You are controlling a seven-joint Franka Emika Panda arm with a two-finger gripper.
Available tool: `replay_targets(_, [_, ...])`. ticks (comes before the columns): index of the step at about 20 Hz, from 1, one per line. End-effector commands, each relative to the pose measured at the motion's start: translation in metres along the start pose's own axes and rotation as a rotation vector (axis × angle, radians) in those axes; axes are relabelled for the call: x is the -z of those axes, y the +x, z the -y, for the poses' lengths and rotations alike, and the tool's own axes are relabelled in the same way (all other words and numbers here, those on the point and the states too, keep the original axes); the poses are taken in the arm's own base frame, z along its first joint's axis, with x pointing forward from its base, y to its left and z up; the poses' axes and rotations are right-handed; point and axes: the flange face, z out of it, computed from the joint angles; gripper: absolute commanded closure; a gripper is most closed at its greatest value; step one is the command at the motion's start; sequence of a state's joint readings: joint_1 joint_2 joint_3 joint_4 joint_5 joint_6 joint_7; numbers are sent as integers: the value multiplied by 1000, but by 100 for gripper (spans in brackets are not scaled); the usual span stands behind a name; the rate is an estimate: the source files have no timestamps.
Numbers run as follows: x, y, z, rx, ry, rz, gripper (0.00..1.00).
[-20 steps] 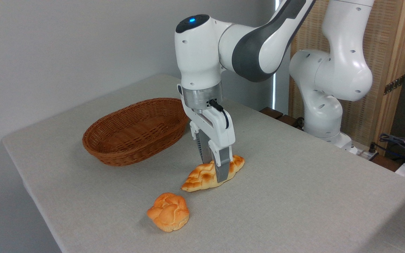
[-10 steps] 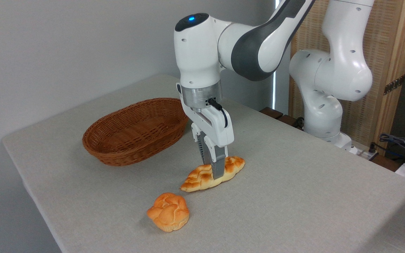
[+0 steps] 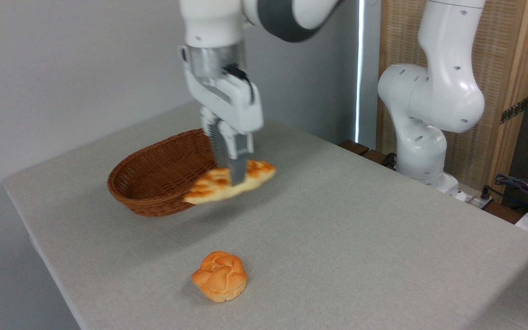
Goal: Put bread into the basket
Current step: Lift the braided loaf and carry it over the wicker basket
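Above the basket (image 3: pixel 154 183) rim, blurred golden-orange braided bread (image 3: pixel 213 185)

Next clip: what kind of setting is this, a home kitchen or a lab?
Most likely a robotics lab or test bench: a robot arm's base is mounted beside a plain cloth-covered table, loose cables lie at the right, and a bare grey wall stands behind.

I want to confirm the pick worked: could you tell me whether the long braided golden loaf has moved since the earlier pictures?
Yes. The long braided golden loaf, shut in the gripper, has risen off the table and shifted left, now overlapping the brown wicker basket's near rim.
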State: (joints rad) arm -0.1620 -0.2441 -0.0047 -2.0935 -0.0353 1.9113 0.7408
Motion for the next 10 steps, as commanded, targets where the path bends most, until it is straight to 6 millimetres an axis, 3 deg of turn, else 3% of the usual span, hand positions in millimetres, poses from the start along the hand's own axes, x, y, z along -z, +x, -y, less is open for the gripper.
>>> replay_targets(1, [2,71,-14,49,-22,-3,59])
replay_targets(3, [-2,102,-30,89,-25,-7,57])
replay_targets(7, [-23,190,-68,128,-44,-35,56])
replay_targets(10, [-37,216,-88,125,-65,-32,56])
